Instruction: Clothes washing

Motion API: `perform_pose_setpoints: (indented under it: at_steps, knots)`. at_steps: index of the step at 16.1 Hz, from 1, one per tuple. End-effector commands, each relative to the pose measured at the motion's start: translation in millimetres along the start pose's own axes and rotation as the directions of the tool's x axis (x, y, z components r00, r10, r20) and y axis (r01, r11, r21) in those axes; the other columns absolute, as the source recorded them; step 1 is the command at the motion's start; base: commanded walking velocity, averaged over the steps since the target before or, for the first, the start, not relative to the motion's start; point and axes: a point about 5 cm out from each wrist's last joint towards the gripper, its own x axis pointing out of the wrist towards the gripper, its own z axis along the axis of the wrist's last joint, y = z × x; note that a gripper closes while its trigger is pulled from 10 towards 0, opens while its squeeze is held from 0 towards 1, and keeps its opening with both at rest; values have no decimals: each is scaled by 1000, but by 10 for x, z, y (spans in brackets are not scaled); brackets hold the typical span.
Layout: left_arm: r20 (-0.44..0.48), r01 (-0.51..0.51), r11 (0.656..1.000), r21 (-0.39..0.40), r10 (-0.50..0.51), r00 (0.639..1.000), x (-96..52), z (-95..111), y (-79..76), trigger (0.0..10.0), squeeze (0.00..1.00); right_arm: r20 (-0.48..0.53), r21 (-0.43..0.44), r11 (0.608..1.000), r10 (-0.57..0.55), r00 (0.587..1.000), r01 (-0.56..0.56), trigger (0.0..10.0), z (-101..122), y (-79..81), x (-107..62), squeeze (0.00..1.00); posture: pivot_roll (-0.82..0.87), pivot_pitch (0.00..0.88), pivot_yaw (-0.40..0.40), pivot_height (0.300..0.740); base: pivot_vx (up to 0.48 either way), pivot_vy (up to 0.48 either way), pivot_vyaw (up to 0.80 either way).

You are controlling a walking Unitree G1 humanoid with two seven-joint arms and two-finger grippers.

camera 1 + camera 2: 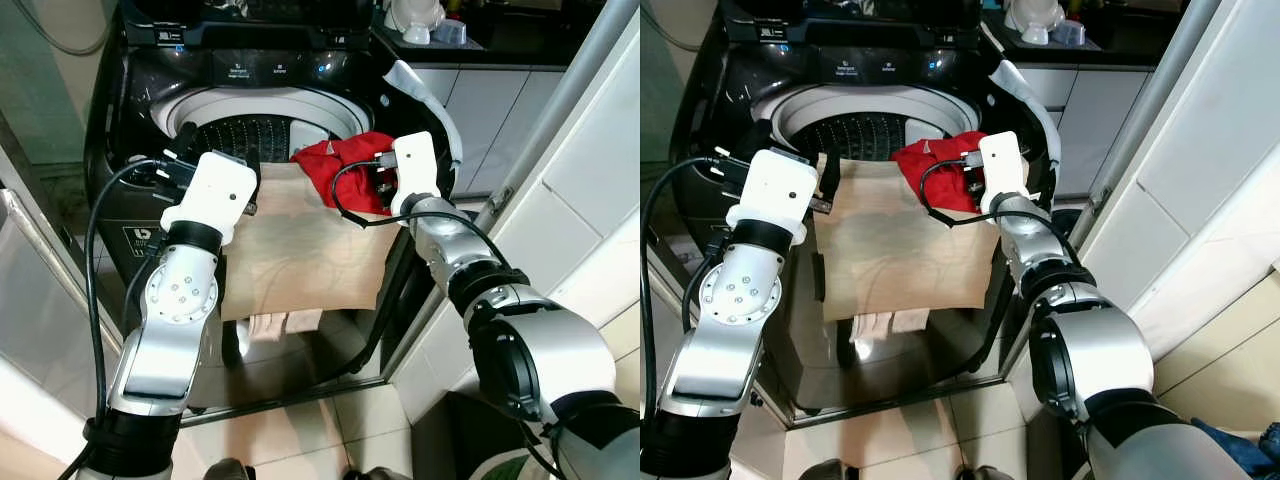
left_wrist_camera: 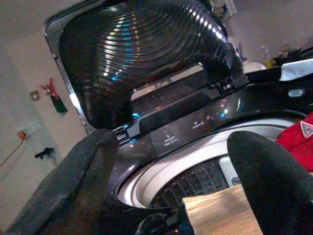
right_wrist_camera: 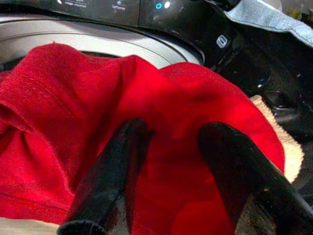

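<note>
Red cloth garment (image 1: 345, 170) bunched on the front rim of the dark top-loading washing machine (image 1: 150, 90), at about 3 o'clock of the drum opening (image 1: 265, 125); part of it lies over the rim, part rests on the tan sheet.

Tan flat fabric sheet (image 1: 300, 250) draped from the front rim down the machine's front face, hanging flat. Its upper right corner sits under the red garment. A pale pinkish cloth (image 1: 285, 323) shows below its lower edge.

Right gripper (image 3: 173, 171): the two black fingers (image 3: 110, 171) are spread apart and press into the red garment, cloth bulging between them; not clamped on it as far as can be told. In the head views its white wrist housing sits just at 3 o'clock of the garment.

Left gripper (image 2: 186, 171): fingers wide apart, nothing between them, held at the tan sheet's upper left corner, at about 8 o'clock of the drum opening. Sheet edge visible between the fingers but apart from them.

Machine lid (image 2: 146, 58) raised upright behind the drum; control panel (image 1: 260, 68) lit at 12 o'clock. A grey-white cloth (image 1: 425, 95) lies on the machine's right rear edge. White tiled floor (image 1: 330, 420) below.
</note>
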Motion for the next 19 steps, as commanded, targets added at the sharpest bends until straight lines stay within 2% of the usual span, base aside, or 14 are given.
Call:
perform_pose_setpoints:
  at_steps: [1, 2, 6, 9, 10, 12, 15, 18, 19]
  knots:
    - [15, -12, 1000, 7, 12, 1000, 17, 58, 15, 10000, 0, -35, 22, 1000, 0, 999, 1, 0, -70, 21, -8, 0, 177, 0, -110, 740, 0, 0, 0]
    - [16, -12, 1000, 6, 12, 1000, 21, 64, 18, 10000, 0, -33, 29, 1000, -8, 999, 9, 0, -56, 13, -4, 0, 181, 0, -111, 740, 0, 0, 0]
    - [5, -29, 999, -18, 29, 1000, 34, 45, 19, 10000, 0, 58, 28, 1000, -9, 998, 7, 0, 244, 16, 56, 0, 170, 0, -127, 740, 0, 0, 0]
    - [19, -33, 999, -24, 33, 999, 78, 74, -3, 10000, 0, 84, 27, 999, -28, 996, 26, 0, 361, -58, 67, 0, 167, 0, -130, 740, 0, 0, 0]
    - [22, -33, 999, -23, 34, 999, 95, 68, -1, 10000, 0, 115, 45, 998, -43, 992, 38, 0, 482, -105, 76, 0, 161, 0, -128, 740, 0, 0, 0]
    - [25, -32, 999, -25, 32, 999, 101, 77, -7, 10000, 0, 137, 60, 997, -56, 989, 49, 0, 576, -130, 84, 0, 157, 0, -124, 740, 0, 0, 0]
    - [27, -24, 999, -25, 25, 999, 96, 77, -20, 10000, 0, 257, 16, 996, -92, 962, 91, 0, 1060, -214, 88, 0, 163, 0, -127, 740, 0, 0, 0]
    - [18, -38, 999, -21, 38, 999, 83, 60, 8, 10000, 0, 326, -13, 990, -130, 936, 142, 0, 1322, -277, 62, 0, 174, 0, -134, 740, 0, 0, 0]
    - [17, -40, 999, -20, 41, 999, 82, 59, 11, 10000, 0, 328, -22, 988, -138, 935, 153, 0, 1341, -286, 60, 0, 174, 0, -134, 740, 0, 0, 0]
